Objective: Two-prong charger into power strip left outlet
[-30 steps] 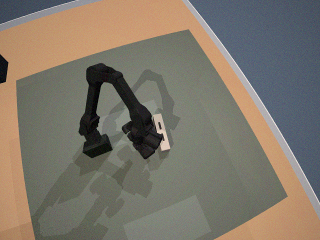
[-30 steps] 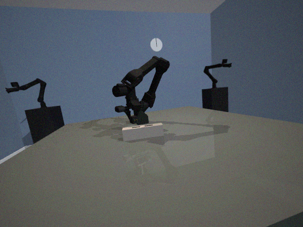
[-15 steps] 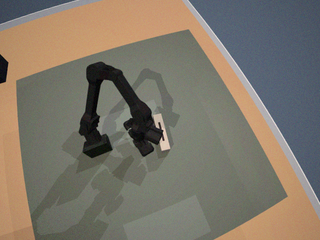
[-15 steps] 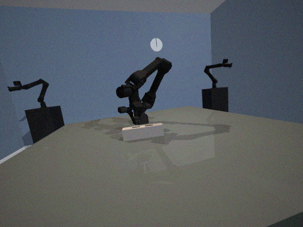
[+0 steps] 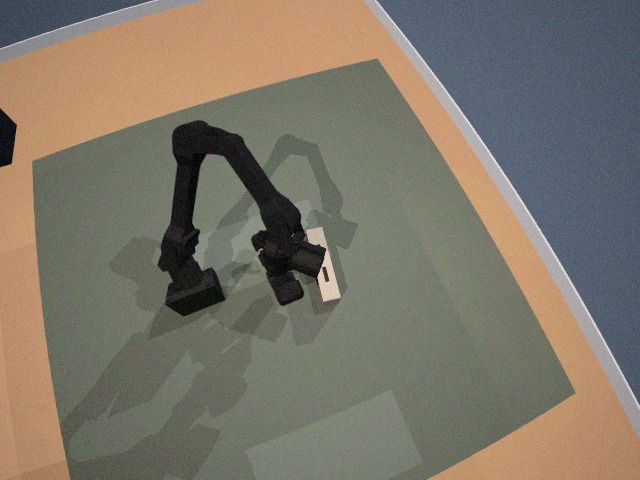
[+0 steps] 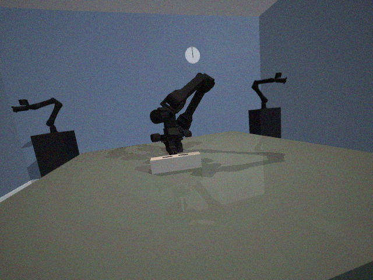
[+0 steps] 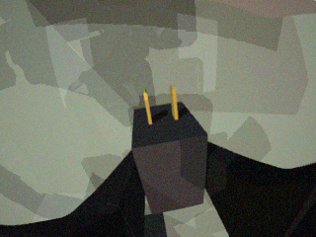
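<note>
The charger [image 7: 169, 173] is a dark box with two yellow prongs [image 7: 174, 104] that point toward the top of the wrist view. My gripper [image 7: 165, 147] [image 6: 173, 150] is shut on the charger, one finger on each side. The white power strip [image 5: 331, 290] [image 6: 176, 165] stands on the table. In the exterior view its top shows two dark slots, and my gripper is just behind it, a little above its top edge. In the top view the arm covers part of the strip, only one slot shows, and the fingertips and charger are hidden.
The table top is green, and the floor around it is orange. My arm's base [image 5: 195, 294] stands on the table, left of the strip in the top view. Two other arms stand on dark pedestals [image 6: 55, 150] [image 6: 264, 122] at the back.
</note>
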`<move>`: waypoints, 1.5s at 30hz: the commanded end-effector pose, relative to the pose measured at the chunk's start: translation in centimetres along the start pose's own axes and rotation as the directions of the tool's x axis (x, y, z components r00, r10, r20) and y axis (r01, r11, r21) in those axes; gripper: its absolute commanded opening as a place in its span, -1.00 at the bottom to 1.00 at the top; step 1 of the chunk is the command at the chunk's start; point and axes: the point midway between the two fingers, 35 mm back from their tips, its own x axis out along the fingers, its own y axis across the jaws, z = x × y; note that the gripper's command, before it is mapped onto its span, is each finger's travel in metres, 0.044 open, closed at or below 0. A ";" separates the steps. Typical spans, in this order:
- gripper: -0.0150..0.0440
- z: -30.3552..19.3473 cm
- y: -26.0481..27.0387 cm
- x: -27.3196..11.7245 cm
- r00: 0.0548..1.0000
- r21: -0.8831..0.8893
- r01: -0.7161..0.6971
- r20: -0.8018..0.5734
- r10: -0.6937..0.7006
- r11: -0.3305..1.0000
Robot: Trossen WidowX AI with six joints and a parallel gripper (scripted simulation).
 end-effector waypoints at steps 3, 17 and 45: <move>-0.49 0.4 1.0 0.4 1.000 0.050 -0.003 0.008 0.003 0.999; -0.49 1.0 2.5 1.3 1.000 0.138 -0.014 0.007 0.013 0.990; -0.49 4.7 2.7 1.6 1.000 0.195 -0.022 0.006 0.022 0.981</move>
